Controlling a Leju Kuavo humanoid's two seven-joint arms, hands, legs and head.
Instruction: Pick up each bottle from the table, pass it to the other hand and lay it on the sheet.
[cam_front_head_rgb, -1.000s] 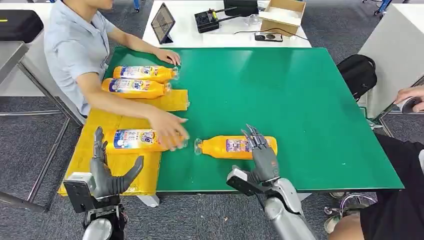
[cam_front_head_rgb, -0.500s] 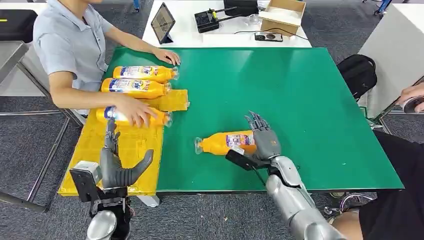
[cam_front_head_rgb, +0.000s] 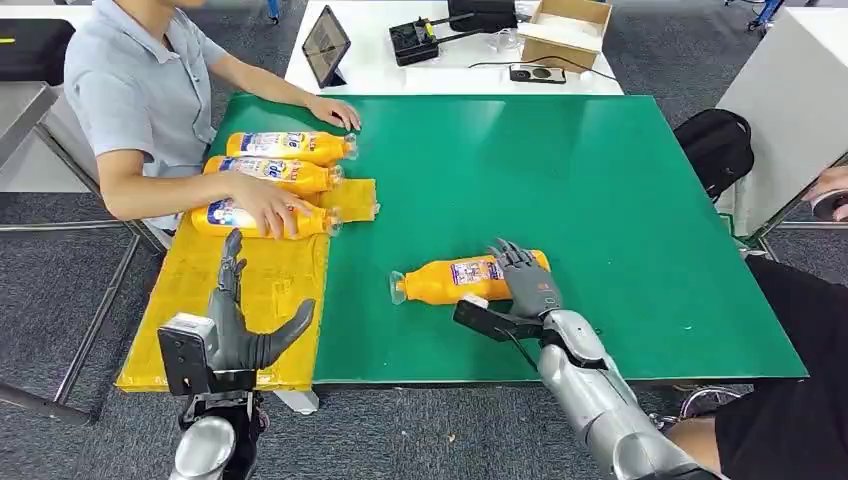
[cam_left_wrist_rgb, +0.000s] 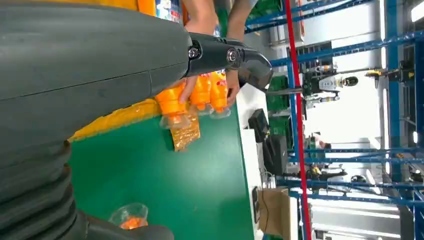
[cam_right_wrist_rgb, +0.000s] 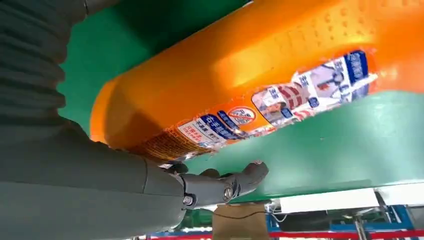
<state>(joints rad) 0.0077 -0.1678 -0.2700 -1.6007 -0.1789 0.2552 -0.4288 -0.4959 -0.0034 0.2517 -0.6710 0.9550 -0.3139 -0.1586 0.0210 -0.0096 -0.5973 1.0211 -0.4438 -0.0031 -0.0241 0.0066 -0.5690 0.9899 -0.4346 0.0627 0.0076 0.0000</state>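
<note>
An orange bottle lies on the green table, cap pointing toward my left side. My right hand is open over its base end; in the right wrist view the bottle lies on the table beyond the palm of the right hand. My left hand hovers open, fingers spread, over the near part of the yellow sheet. Three more orange bottles lie side by side at the sheet's far end. A seated person's hand rests on the nearest of them.
A white table behind holds a tablet, a black device, a phone and a cardboard box. A black bag sits on the floor at the right, beside another person.
The person carried a bottle across the sheet to the other two and keeps a hand on it. My right hand came down over the lying bottle's base, which swung slightly away. My left hand rose a little.
</note>
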